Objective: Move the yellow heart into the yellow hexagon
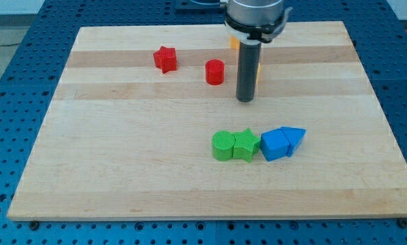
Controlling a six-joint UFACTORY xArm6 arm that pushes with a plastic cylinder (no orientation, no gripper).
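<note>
My tip (pixel 245 100) rests on the wooden worktop (pixel 122 170) in the upper middle of the view, at the end of a straight dark rod. I carry no claw, so there is nothing to spread or press together.

Just behind the rod, toward the view's top, slivers of yellow show on either side of it: one piece (pixel 235 42) peeks out at the rod's left near the worktop's far edge, and another strip (pixel 258 71) runs down its right side. I think these are the yellow heart and yellow hexagon, but the rod hides too much to tell which is which.

The red cylinder (pixel 215 71) stands near my tip on the view's left, and the red star (pixel 165 59) sits further left. Toward the view's bottom, a green cylinder (pixel 223 145) and green star (pixel 244 145) touch, with a blue cube (pixel 275 144) and blue triangle (pixel 294 138) beside them in a row.
</note>
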